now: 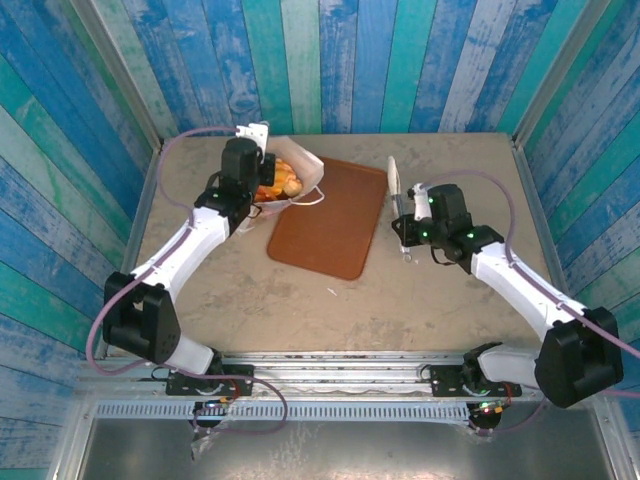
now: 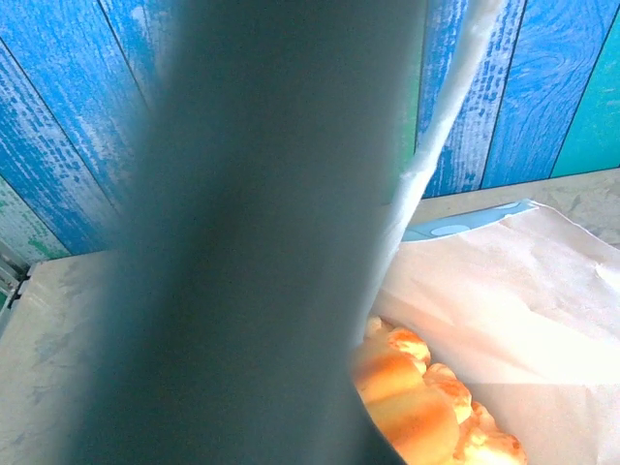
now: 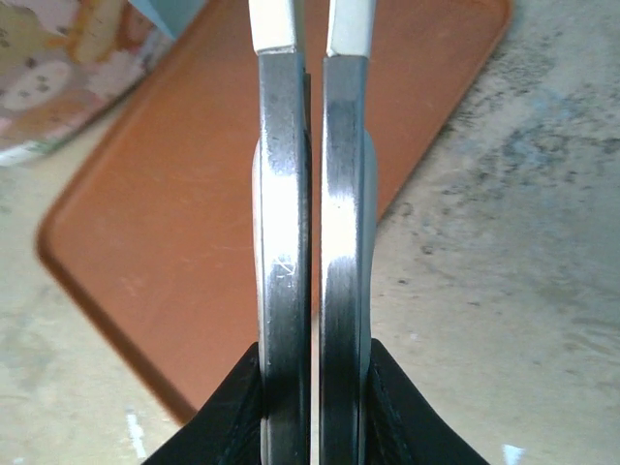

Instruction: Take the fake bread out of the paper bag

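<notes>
- Top external: the paper bag [image 1: 300, 172] lies tipped at the far left of the table [image 1: 450, 300], its mouth open, just beside the brown tray [image 1: 330, 220]. The fake bread [image 1: 283, 180] sits inside the bag, and none lies on the tray.
- Top external: the left end effector [image 1: 256, 135] is at the bag's far rim and is clenched. Whether paper is pinched between its fingers cannot be told. The right end effector [image 1: 399, 224] hovers over the tray's right edge, well apart from the bag.
- Left wrist: a blurred grey shape [image 2: 262, 242] close to the lens hides much. Beyond it the bag's white wall [image 2: 523, 291] opens, with glossy golden pieces of bread [image 2: 417, 397] heaped at the bottom.
- Right wrist: the right end effector [image 3: 310, 24] is clenched on metal tongs, their arms pressed together above the tray [image 3: 174, 194]. The bag's printed band [image 3: 48, 77] shows at upper left.
- Judgement: no bread has been taken out yet. The step in hand looks like steadying the bag. Next, the right end effector must let the tongs open, reach left into the mouth and close them on one piece.
</notes>
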Available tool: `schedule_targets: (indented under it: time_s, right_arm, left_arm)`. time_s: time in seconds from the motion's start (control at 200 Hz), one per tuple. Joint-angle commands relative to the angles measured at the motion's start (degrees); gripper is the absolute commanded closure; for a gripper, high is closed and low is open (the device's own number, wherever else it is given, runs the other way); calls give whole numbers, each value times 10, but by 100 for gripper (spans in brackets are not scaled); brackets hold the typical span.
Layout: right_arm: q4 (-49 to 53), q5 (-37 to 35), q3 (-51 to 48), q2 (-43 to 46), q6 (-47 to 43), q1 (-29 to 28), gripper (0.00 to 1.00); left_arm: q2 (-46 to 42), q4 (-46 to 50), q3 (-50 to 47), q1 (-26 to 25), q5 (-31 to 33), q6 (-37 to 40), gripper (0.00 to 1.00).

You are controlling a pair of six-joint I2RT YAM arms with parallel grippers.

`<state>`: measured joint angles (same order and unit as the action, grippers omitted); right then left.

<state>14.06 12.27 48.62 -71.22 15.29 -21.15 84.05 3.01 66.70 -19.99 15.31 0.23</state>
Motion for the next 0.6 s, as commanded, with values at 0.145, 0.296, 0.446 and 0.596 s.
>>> schedule_targets:
  time_s: [0.145, 0.296, 0.446, 0.596]
  right_arm:
    - [-80, 181, -16, -2, 53, 34, 75]
    - [-94, 209, -15, -17, 60, 34, 70]
    - [-115, 230, -16, -33, 74, 34, 66]
    - [-126, 244, -18, -46, 82, 34, 64]
  left_arm:
    - [-51, -30, -33, -1, -23, -43, 100]
    - [-50, -32, -36, -1, -25, -48, 100]
    - [-52, -37, -39, -1, -26, -51, 100]
    - [-53, -38, -45, -1, -25, -50, 100]
